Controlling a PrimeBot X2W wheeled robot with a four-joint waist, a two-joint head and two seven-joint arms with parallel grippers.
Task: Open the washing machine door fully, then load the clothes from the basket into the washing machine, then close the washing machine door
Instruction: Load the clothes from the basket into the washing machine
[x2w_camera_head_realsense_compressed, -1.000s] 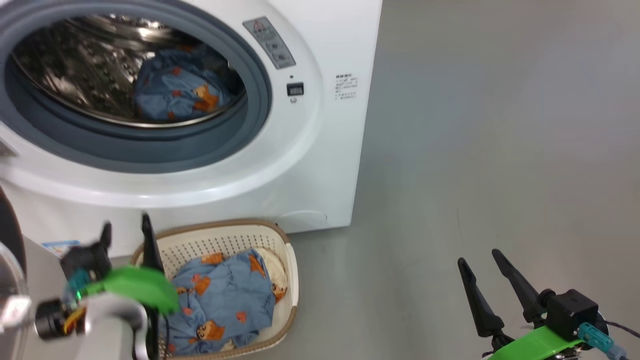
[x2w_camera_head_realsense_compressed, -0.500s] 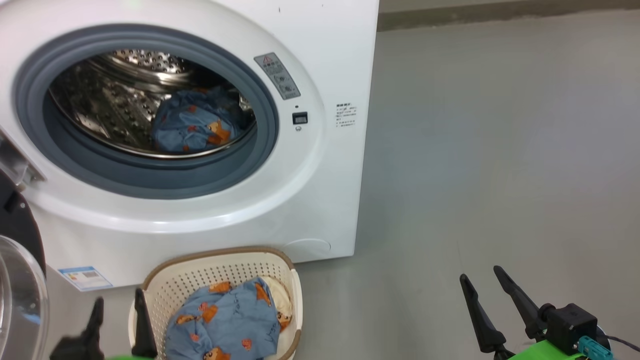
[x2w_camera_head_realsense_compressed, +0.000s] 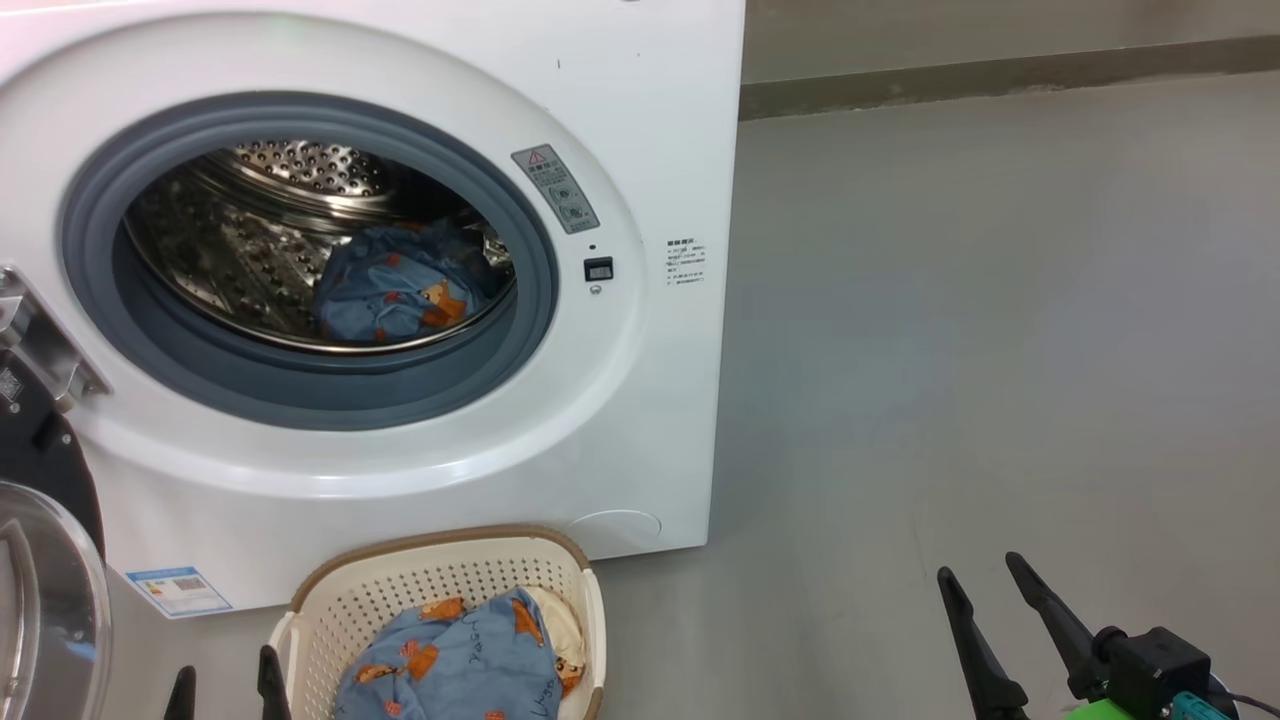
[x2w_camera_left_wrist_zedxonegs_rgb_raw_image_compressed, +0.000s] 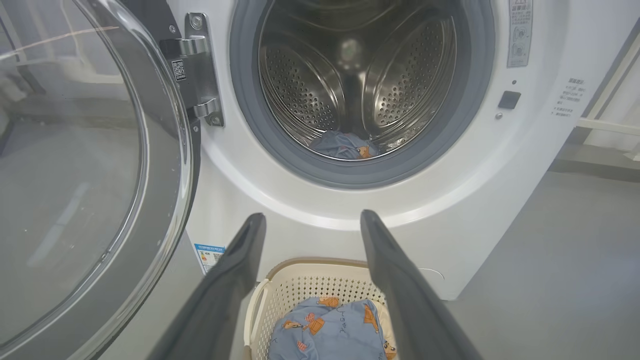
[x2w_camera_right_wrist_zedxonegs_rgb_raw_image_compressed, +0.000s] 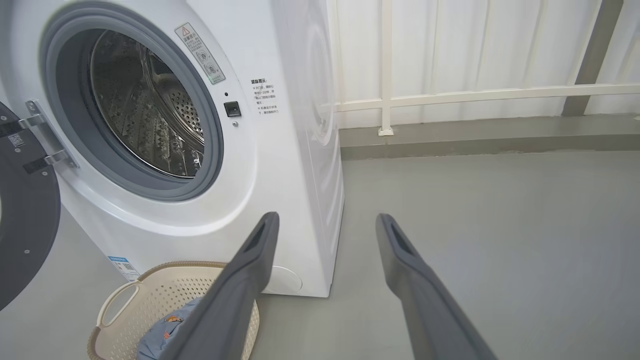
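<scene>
The washing machine door stands swung wide open at the left edge of the head view, beside the white washing machine. Some of the clothes lie low in the steel drum, and more blue bear-print cloth is heaped in the basket. The basket sits on the grey floor, close against the foot of the machine's front, with a small blue label just to its left. The left gripper shows two dark tips at the bottom edge, left of the basket, parted and empty. The right gripper hangs over bare floor to the right, well apart from the machine, its jaws spread with nothing between them.

In the left wrist view the door's clear domed window is on the left, held to the machine by a metal hinge. The two fingers are splayed above the basket and grasp nothing. A bit of blue cloth rests at the bottom of the drum.

In the right wrist view the fingers are likewise released, over the floor beside the machine's right front corner. The basket is at the lower left and a white rail runs along the far wall.
</scene>
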